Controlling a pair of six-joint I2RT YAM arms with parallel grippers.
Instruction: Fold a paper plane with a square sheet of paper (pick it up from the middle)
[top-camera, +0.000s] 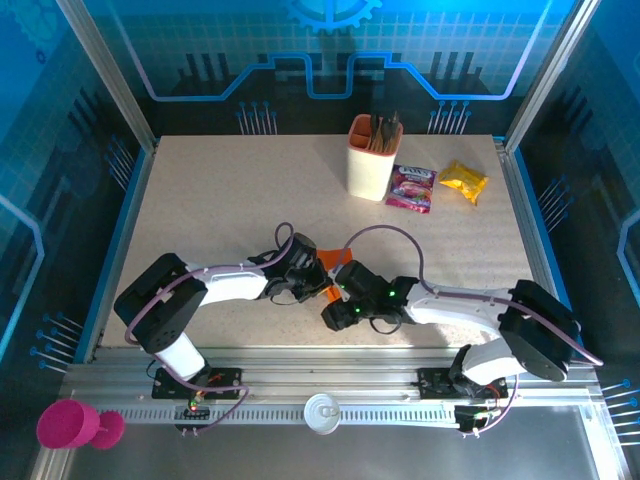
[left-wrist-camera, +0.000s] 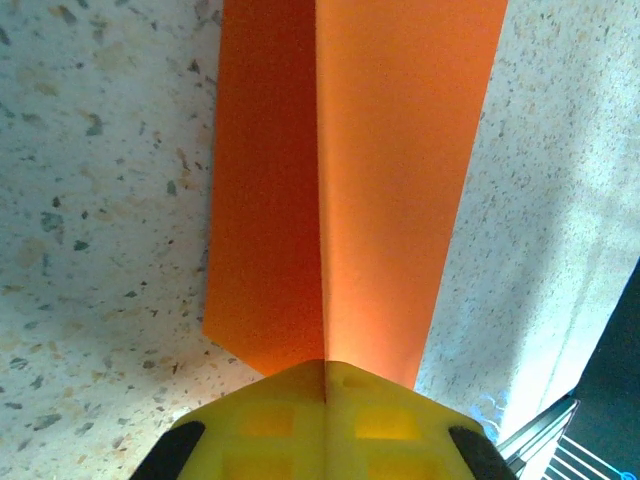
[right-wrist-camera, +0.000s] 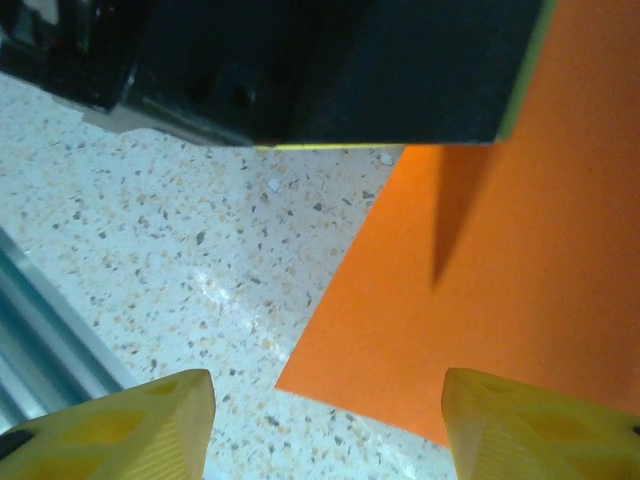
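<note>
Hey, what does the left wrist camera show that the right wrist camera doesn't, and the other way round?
Left wrist adds: a straight crease running down the square sheet of paper into the left tool, whose yellow fingers are shut on it. Right wrist adds: the right tool open, a paper corner seen between its fingers, a dark arm body overhead, and a metal rail. Shared: the orange paper against the speckled table.

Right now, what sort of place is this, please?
Probably a robot test cell or lab booth: two arms bolted to a slotted metal rail, a speckled table fenced by aluminium posts, and blue circuit-pattern panels behind it.
</note>
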